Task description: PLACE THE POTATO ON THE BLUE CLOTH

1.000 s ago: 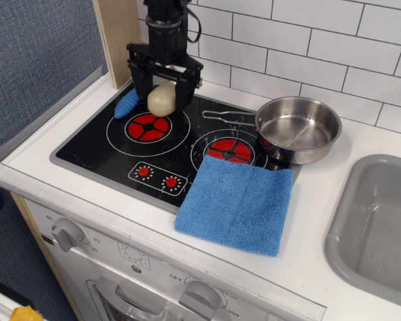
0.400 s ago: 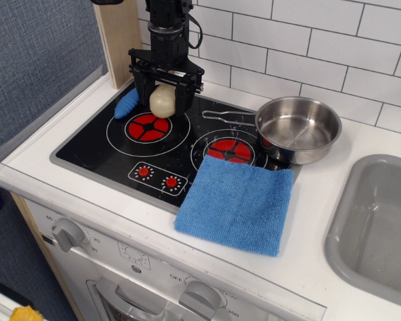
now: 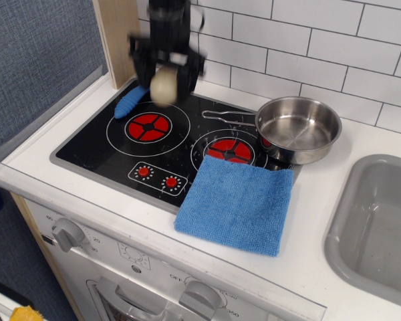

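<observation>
The pale beige potato (image 3: 163, 85) hangs between the fingers of my black gripper (image 3: 164, 81), lifted clear above the back left burner of the toy hob; both are motion-blurred. The gripper is shut on the potato. The square blue cloth (image 3: 236, 203) lies flat at the front right of the hob, partly over its edge, well to the right and nearer than the gripper.
A blue-handled spoon (image 3: 129, 102) lies at the hob's back left. A steel pan (image 3: 297, 129) sits at the hob's right edge, just behind the cloth. A grey sink (image 3: 381, 227) is at the far right. A wooden post (image 3: 117, 40) stands left of the gripper.
The gripper closed on the potato and has lifted it up off the hob surface. Cloth, pan and spoon have not moved.
</observation>
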`<state>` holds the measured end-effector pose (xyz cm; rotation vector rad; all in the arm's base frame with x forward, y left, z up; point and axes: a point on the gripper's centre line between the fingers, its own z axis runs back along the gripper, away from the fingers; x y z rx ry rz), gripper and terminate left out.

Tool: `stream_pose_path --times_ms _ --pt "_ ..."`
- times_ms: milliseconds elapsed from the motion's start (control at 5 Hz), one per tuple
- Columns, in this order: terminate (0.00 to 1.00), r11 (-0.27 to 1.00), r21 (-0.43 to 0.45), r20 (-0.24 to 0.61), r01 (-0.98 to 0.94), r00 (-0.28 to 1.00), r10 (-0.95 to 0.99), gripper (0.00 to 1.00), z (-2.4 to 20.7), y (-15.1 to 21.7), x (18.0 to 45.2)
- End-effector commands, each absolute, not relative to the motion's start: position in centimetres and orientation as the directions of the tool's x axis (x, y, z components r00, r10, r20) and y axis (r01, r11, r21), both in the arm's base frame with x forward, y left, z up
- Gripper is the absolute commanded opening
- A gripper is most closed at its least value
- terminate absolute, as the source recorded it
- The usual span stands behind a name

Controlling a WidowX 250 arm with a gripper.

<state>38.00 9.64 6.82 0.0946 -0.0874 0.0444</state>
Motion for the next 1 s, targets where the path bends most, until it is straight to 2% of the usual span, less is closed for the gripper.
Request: stream_pose_path --times_ms 0,400,600,800 --pt "0.0 0.99 0.079 0.249 0.116 0.959 -0.133 0.0 14.9 1.9 33.0" --pt "0.0 0.969 0.041 0.166 0.245 0.954 -0.249 0.0 11.0 -3.8 28.3" --pt "0.0 0.966 0.017 0.127 0.26 0.957 -0.26 0.0 8.9 -4.8 27.5" --pt "0.0 0.961 0.009 0.093 0.275 0.957 -0.275 0.0 6.7 -5.4 28.1"
